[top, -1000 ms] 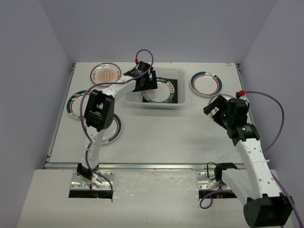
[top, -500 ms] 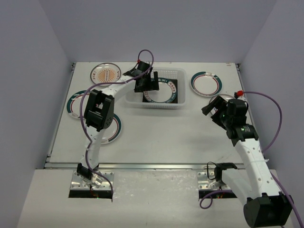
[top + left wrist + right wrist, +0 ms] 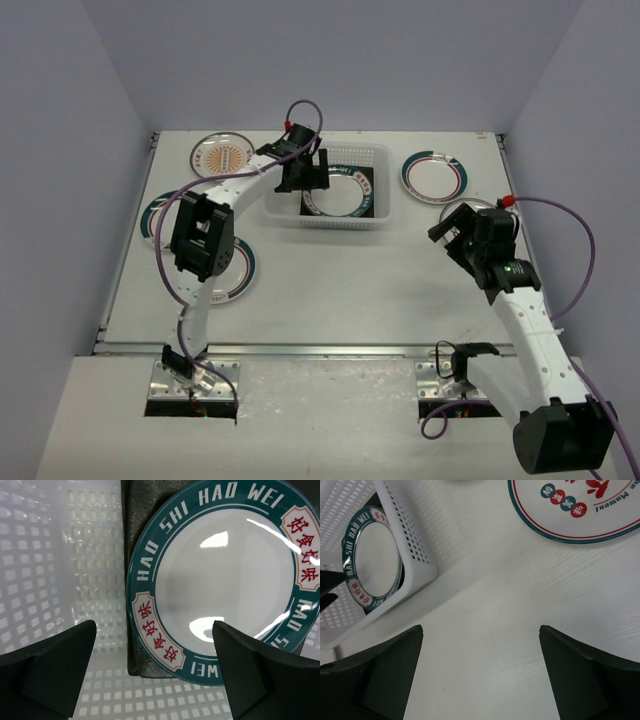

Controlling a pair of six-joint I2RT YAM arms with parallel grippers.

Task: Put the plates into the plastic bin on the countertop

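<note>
Left end effector (image 3: 308,178) hangs wide and empty over the far-centre bin (image 3: 375,150), where a teal-rimmed plate (image 3: 225,580) lies on a dark square plate (image 3: 126,540). Right end effector (image 3: 480,628), equally wide, hovers near a right-side plate (image 3: 570,510), likely its next pick.

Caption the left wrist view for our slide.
Open left tool hovers over a teal-rimmed round plate resting on a dark square plate inside the plastic bin.
</note>
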